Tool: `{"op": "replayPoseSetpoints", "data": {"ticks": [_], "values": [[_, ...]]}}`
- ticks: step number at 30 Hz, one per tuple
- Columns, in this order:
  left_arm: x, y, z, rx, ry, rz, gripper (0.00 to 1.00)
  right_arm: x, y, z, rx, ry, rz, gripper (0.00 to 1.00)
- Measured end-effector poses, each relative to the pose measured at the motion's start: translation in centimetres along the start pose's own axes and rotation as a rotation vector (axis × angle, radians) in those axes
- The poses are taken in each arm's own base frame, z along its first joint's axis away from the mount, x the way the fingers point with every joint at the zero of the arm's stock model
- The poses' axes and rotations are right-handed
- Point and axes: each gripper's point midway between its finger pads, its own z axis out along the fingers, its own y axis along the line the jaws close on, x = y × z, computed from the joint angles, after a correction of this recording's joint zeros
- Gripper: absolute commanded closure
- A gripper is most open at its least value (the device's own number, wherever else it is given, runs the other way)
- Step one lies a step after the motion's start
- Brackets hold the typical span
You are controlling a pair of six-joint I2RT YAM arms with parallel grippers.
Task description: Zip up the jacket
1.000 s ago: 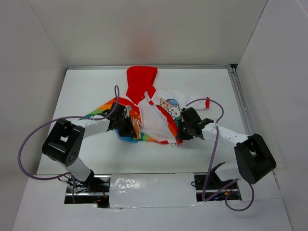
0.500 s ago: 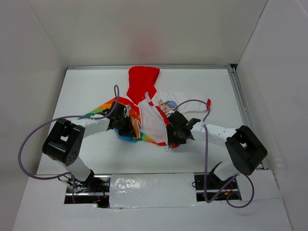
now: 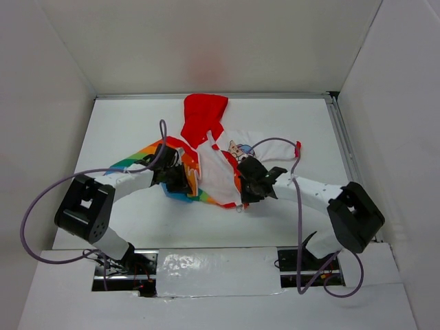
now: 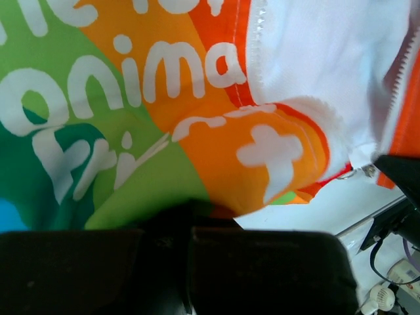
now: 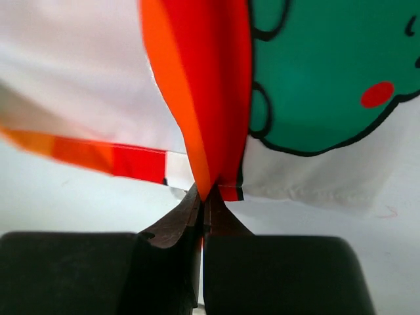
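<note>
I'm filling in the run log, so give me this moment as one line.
stage: pre-zip, jacket front open | left claw: shut on jacket's striped panel | right claw: shut on jacket's red-orange edge

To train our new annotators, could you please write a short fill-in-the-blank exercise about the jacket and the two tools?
1. The jacket's hood is coloured ____.
2. The right tool is ____ on the jacket's orange-red edge.
3. In the right wrist view, the printed figure is mostly ____.
4. The left tool grips fabric printed with ____ letters.
Missing words: red; shut; green; white.
</note>
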Motion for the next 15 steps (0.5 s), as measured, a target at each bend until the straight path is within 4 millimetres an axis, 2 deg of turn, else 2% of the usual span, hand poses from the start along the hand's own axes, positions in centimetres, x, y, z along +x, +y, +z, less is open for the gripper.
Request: {"op": "replayPoseSetpoints", "data": {"ticks": [3,8,11,15], "values": [[-0.5,0.1,-0.7,-0.007,-0.024,-0.005,1.00,-1.7,1.0,-2.3,-0.073,-0.074,0.002,1.00],[-1.2,0.0,-1.7,0.006,-0.050,-0.015,1.00,-6.4,3.0,-8.2,-0.293,-0.314,0.035,1.00],[-1.9,-1.9,-3.7,0.079,-0.099,0.019,1.00,-8.0,3.6,-10.7,-0.410,-0.451,0.043,0.99],[-2.9,-4.8,-7.5,0.187,-0.198,0.102,1.00,-8.8,4.3,-11.4,-0.465,-0.491,0.009,0.91]]}}
